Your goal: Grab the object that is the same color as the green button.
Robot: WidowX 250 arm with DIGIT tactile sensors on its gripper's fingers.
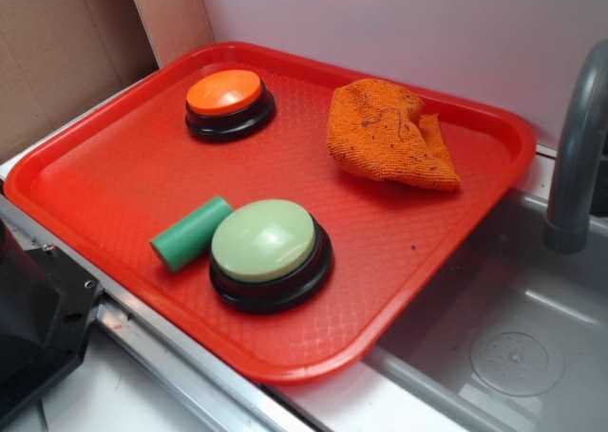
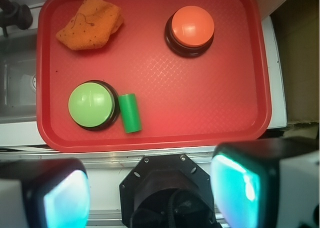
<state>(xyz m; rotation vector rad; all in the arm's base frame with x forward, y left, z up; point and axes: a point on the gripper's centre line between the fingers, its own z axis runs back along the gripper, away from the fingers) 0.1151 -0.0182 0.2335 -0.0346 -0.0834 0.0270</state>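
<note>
The small matte green cylinder (image 2: 130,112) lies on its side just beside the pale green domed button (image 2: 90,104) on the red plastic tray (image 2: 210,112), unheld, since the gripper (image 2: 150,195) hangs spread wide apart and empty short of the tray.

The exterior view looks down at a slant from beside the tray (image 1: 114,180), fairly near, sink (image 1: 494,337) at right. The wrist view hangs high above — straight down, fingers (image 2: 240,188) blurred along the bottom edge. Both share the whole tray — the wrist view turned roughly half around.
</note>
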